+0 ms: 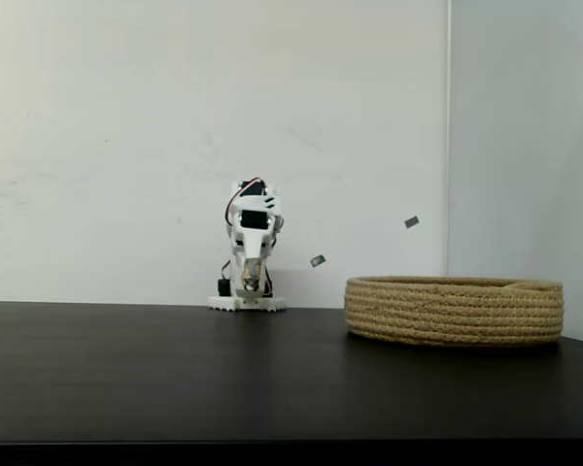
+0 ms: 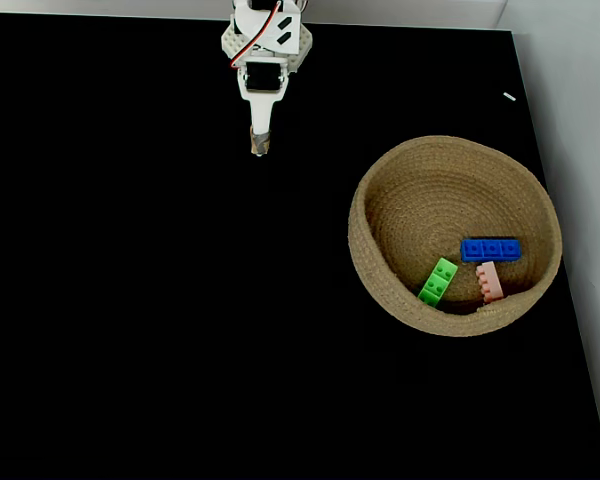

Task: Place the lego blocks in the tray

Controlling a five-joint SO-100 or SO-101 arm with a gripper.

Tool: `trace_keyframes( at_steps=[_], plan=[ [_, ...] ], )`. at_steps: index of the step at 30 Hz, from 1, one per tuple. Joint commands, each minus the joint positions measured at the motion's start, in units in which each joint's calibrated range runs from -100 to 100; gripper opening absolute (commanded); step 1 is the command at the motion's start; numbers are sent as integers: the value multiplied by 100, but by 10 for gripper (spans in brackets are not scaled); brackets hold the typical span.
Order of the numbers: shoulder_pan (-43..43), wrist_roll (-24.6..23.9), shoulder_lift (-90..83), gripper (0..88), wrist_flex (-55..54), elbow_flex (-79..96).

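In the side fixed view, the black bench (image 1: 175,369) filled the near part of the scene, and its front edge was nearest to the camera. Farther back, on the right, the tray (image 1: 454,311) of tan rope stood flat on the bench, close to its right edge. From this low angle the inside of the tray was hidden.

In the fixed view from above, the tray (image 2: 375,215) lay on the right half of the bench (image 2: 130,300), and all three blocks were inside it, in its near right part. The green block (image 2: 438,281) was nearest, lying slanted by the near wall. The pink block (image 2: 490,282) lay just to the right of it, by the same wall. The blue block (image 2: 490,250) lay a little farther, across the top of the pink one and very close to it; whether they touched could not be told.

At the far side of the bench, well apart from the tray and to its left, the white arm (image 1: 250,257) was folded over its base by the wall (image 1: 126,146). The fingers (image 2: 259,143) pointed down toward the bench and were pressed together, with nothing between them. Two small grey marks (image 1: 411,222) were on the wall behind.
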Motion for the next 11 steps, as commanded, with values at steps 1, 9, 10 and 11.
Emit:
trace_keyframes(
  at_steps=[1, 9, 10, 11],
  plan=[
    [76, 10, -58, 0, 9, -33],
    [68, 0, -58, 0, 9, -33],
    [68, 5, -58, 0, 9, -33],
    [68, 10, -58, 0, 9, -33]
  ],
)
